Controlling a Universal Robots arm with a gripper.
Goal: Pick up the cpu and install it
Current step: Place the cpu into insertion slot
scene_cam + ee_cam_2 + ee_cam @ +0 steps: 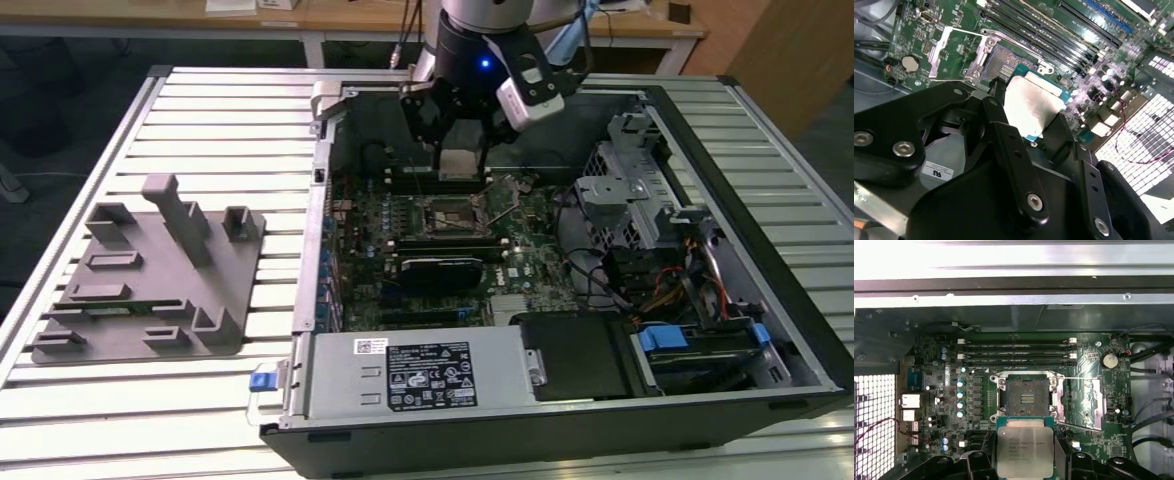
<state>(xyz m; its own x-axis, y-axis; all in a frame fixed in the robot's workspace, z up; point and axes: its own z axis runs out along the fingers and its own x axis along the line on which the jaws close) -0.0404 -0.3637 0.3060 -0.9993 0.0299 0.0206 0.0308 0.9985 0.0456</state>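
Observation:
My gripper (458, 160) is inside the open computer case, shut on the cpu (458, 164), a flat square chip with a silvery top. In both wrist views the black fingers (985, 452) press on two opposite edges of the cpu (1025, 451) (1030, 105). The chip hangs above the green motherboard, just beside the silver-framed socket (1026, 397) (999, 62) (451, 212), not over it. The socket's dark centre is uncovered. Its metal load plate (1086, 405) is swung open to one side.
A black heatsink block (441, 268) lies on the board near the socket, with memory slots (1016, 352) on the socket's other side. The power supply (414, 375) and drive cage (687, 345) fill the case's near end. A grey fixture (147, 280) stands at the exterior view's left.

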